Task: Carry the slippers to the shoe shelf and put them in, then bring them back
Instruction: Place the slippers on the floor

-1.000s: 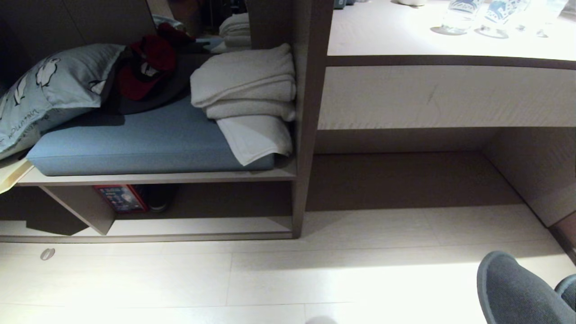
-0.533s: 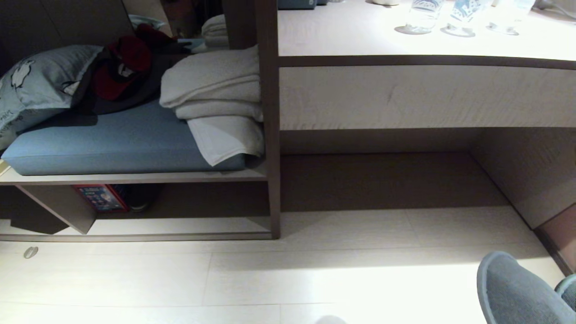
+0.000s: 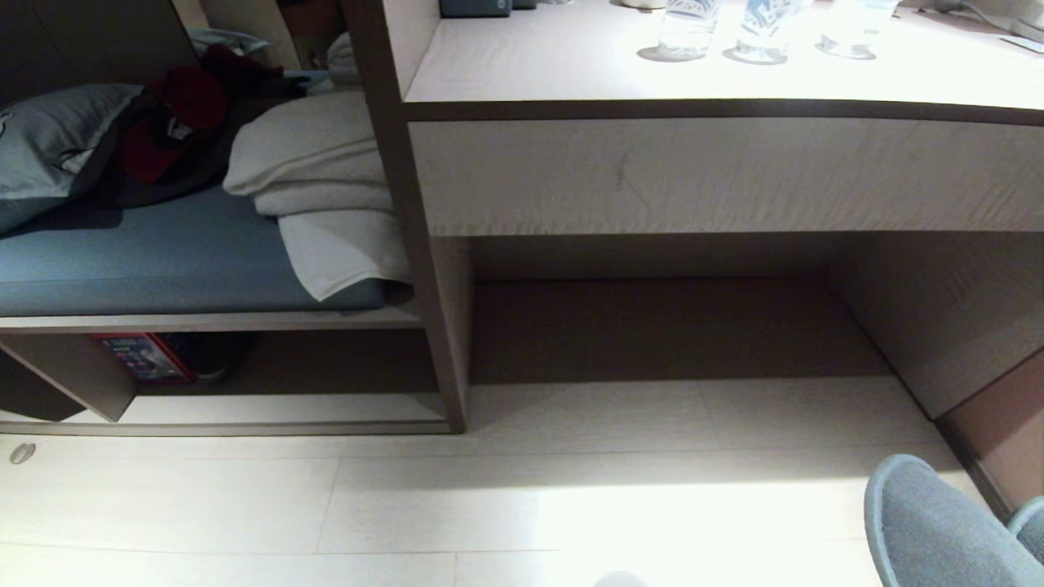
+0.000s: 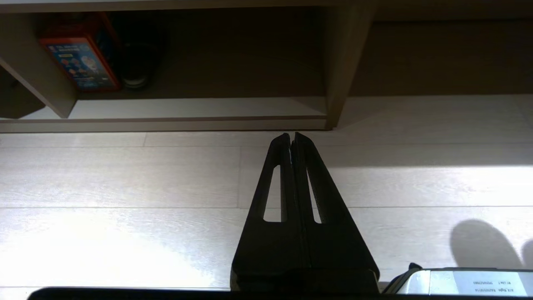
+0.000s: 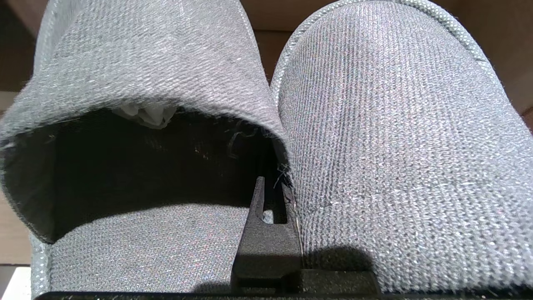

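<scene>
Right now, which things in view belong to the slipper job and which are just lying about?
Job:
- slippers, pinched in the right gripper
- shoe shelf under the blue bench cushion

Lying about:
- folded towels
- pillow
- red garment
- red box in the shelf
- glasses on the desk
- left gripper, idle

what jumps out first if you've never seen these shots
The grey slippers fill the right wrist view, pinched together by the right gripper. In the head view, folded white towels sit on the blue bench cushion, with the shoe shelf beneath.
</scene>
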You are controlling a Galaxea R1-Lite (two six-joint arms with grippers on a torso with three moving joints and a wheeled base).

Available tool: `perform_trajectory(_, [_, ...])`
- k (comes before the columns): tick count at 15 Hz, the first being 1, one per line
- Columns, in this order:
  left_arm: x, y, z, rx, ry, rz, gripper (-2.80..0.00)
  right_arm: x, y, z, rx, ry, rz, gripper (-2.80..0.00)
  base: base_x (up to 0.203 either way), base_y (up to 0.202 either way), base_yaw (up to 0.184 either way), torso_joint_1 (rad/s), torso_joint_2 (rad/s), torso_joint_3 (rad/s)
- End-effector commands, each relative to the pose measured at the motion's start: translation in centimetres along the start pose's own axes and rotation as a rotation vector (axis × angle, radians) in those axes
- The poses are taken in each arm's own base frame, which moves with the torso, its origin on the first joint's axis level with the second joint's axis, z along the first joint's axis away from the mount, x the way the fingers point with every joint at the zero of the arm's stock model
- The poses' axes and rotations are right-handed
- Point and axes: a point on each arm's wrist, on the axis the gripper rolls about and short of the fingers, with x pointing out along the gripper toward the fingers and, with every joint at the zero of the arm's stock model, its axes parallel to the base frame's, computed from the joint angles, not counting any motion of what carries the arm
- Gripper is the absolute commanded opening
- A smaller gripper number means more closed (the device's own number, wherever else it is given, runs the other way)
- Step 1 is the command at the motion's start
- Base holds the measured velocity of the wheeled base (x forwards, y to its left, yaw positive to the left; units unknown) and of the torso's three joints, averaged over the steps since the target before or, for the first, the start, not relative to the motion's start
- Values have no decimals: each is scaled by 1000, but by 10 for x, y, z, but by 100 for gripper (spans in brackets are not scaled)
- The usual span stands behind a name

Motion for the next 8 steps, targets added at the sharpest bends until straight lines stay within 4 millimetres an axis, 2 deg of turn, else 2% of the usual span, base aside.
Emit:
perform_trajectory(1, [0, 0, 0, 0, 0, 1, -280, 0, 0, 0, 0, 3, 0, -280, 0, -199, 0, 0, 0, 2])
perform_trajectory(8, [0, 0, 0, 0, 0, 0, -280, 0, 0, 0, 0, 3, 0, -280, 0, -199, 3, 5, 5, 1])
